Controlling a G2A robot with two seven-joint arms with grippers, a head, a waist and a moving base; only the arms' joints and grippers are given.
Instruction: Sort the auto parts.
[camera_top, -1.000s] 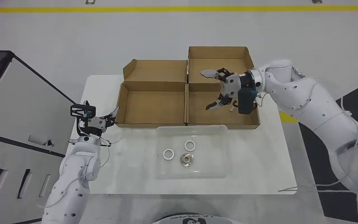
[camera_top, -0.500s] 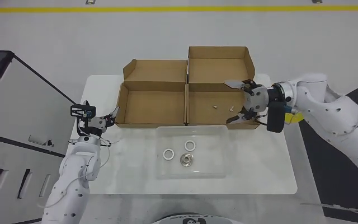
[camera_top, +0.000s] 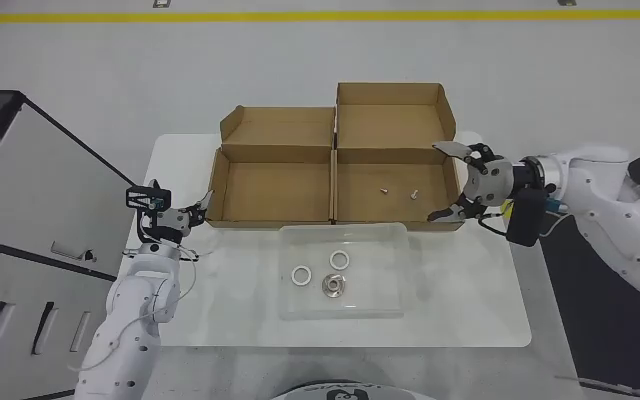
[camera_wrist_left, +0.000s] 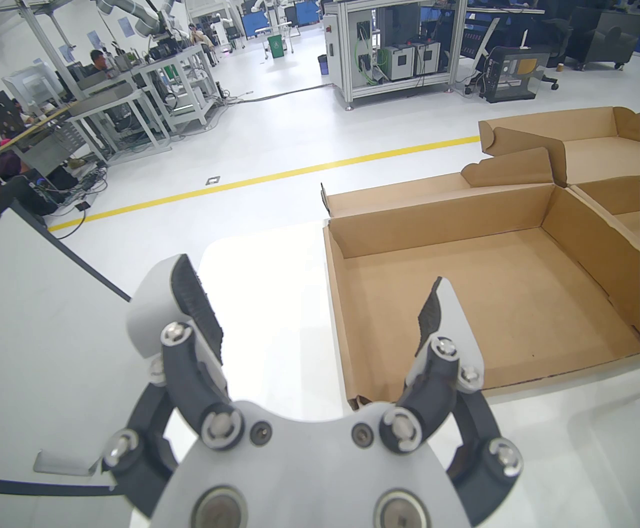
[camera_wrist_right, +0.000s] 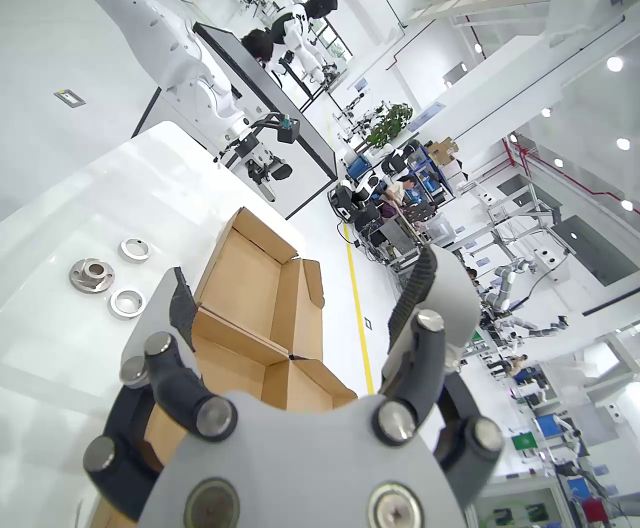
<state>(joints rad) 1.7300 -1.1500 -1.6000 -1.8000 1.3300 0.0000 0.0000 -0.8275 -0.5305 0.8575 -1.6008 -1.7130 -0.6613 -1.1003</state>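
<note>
Boxes (camera_top: 275, 190) matt cardboard; rings (camera_top: 300, 274), flange (camera_top: 333, 286) bright metal; tray (camera_top: 385, 280) clear plastic; table (camera_top: 460, 295) glossy white.

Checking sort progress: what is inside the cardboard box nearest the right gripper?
One small fastener and a second small fastener lie apart on the floor of the cardboard box. The open right gripper hangs over its outer edge, hiding a little floor there.

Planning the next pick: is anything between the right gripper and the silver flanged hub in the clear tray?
Only the low front wall of the brown cardboard box under the right gripper and the rim of the clear tray lie between it and the silver flanged metal hub.
</note>
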